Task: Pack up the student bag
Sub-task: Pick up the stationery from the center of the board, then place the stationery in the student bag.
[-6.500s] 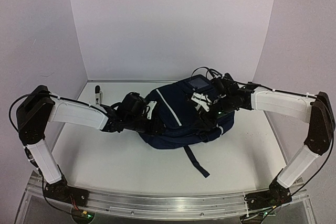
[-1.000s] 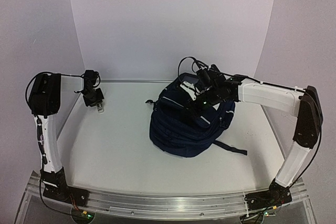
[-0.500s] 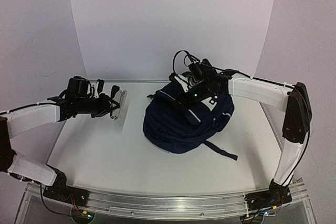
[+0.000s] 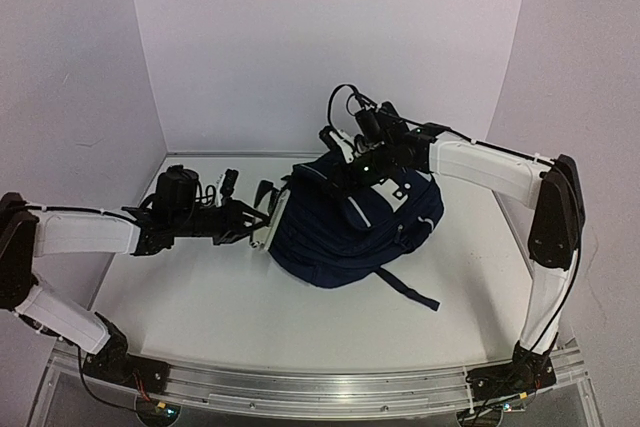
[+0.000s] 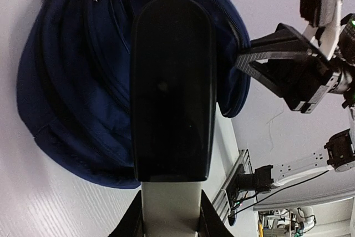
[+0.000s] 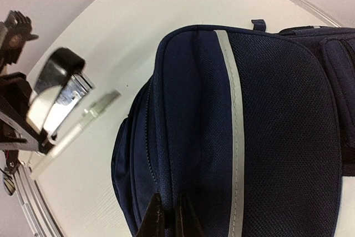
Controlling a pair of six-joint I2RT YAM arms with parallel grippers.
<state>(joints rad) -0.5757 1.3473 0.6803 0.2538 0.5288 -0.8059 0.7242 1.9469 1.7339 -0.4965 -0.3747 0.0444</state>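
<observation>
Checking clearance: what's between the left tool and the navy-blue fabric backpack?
Only the black-topped silver object the left tool grips, then bare white table; right wrist view shows it.

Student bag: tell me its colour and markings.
Navy blue student bag with a thin grey-white stripe; right wrist view.

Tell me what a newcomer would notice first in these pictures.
The navy student bag dominates the middle of the white table, with the right gripper pinching the fabric at its top edge. From the left side, the left gripper holds a black-capped object close beside the bag.
</observation>
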